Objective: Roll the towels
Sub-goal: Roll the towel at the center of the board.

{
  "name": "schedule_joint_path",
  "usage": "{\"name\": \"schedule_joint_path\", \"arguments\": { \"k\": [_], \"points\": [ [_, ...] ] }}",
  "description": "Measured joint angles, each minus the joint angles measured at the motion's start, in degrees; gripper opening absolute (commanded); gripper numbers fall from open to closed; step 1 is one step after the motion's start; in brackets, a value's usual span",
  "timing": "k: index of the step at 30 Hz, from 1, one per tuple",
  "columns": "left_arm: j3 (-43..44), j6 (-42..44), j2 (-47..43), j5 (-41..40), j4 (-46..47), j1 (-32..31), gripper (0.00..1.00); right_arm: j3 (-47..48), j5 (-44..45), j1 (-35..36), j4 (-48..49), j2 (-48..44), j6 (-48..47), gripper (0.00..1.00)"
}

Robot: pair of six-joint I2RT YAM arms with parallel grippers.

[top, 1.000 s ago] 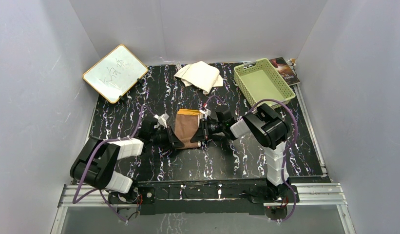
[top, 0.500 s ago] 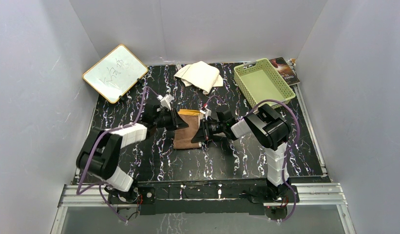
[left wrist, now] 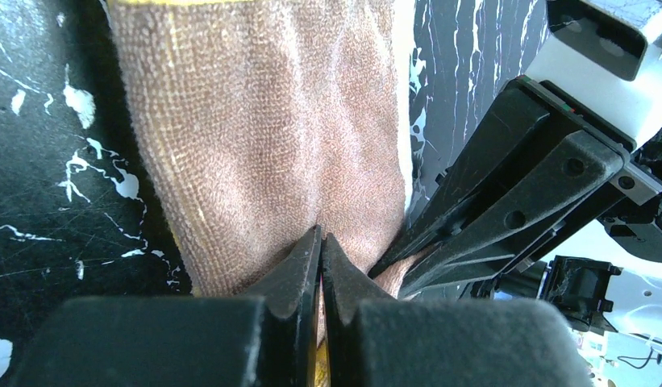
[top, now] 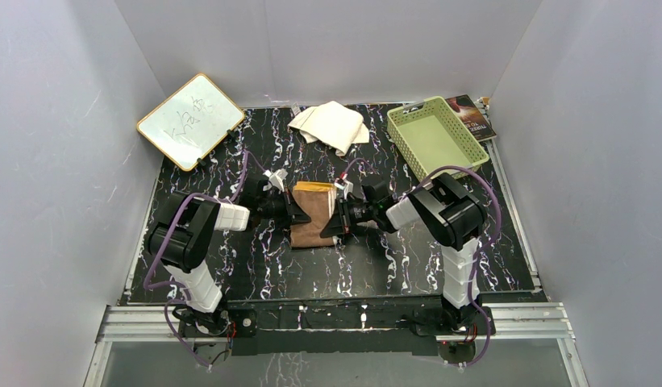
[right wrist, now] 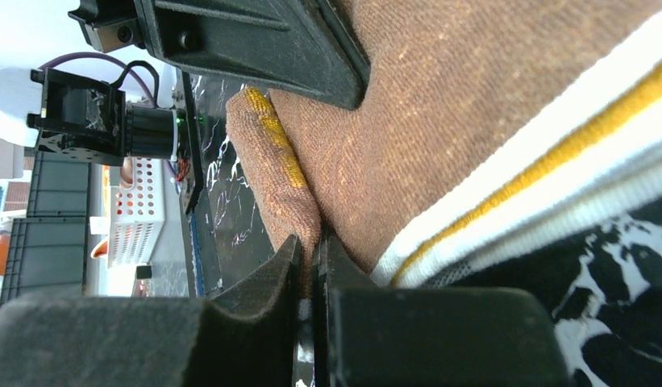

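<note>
The orange-yellow towel [top: 314,214] lies folded at the table's middle, brown back up, a yellow edge at its far end. My left gripper [top: 296,211] is shut on its left edge; the left wrist view shows the brown cloth [left wrist: 271,129] pinched between the jaws [left wrist: 320,242]. My right gripper [top: 334,218] is shut on its right edge; the right wrist view shows a brown fold [right wrist: 283,181] caught between the jaws [right wrist: 313,250]. The cream-white towel [top: 331,125] lies crumpled at the back centre, apart from both grippers.
A whiteboard [top: 190,121] leans at the back left. A green basket [top: 436,137] stands at the back right, with a dark book [top: 472,117] behind it. White walls close in the table on three sides.
My left gripper has swung from the towel's near left corner up to its left edge and closed on it. The towel's near end has shifted a little. The right gripper has barely moved.
</note>
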Motion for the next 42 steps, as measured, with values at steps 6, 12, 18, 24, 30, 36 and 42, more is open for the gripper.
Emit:
{"name": "schedule_joint_path", "arguments": {
  "k": [6, 12, 18, 24, 30, 36, 42],
  "points": [
    [-0.02, 0.02, 0.00, -0.09, -0.07, 0.00, 0.00, -1.99, -1.14, -1.88, 2.89, 0.00, 1.95, 0.00],
    [-0.24, -0.20, 0.11, 0.02, 0.48, 0.04, 0.00, -1.97, -1.20, -2.27, 2.69, 0.15, 3.10, 0.00],
    [0.04, -0.26, -0.24, 0.13, 0.39, 0.15, 0.25, 2.56, -0.72, -2.25, -6.01, 0.57, 1.18, 0.00],
    [1.36, 1.20, -8.37, -4.72, -7.65, 0.68, 0.00, 4.94, -0.28, -2.25, -11.50, 0.55, -0.55, 0.00],
    [0.85, -0.24, -18.71, -2.32, -6.93, 1.38, 0.00, 6.01, -0.37, -2.23, -13.84, 0.70, -1.16, 0.00],
    [-9.01, -6.03, -17.51, 3.04, 0.02, 1.31, 0.00, 7.17, -1.27, -2.29, -15.45, 1.31, -1.44, 0.00],
    [-13.00, -11.23, -11.41, 6.23, 7.32, 1.22, 0.00, 8.39, -2.34, -2.51, -16.83, 2.19, -1.46, 0.00]
  ]
}}
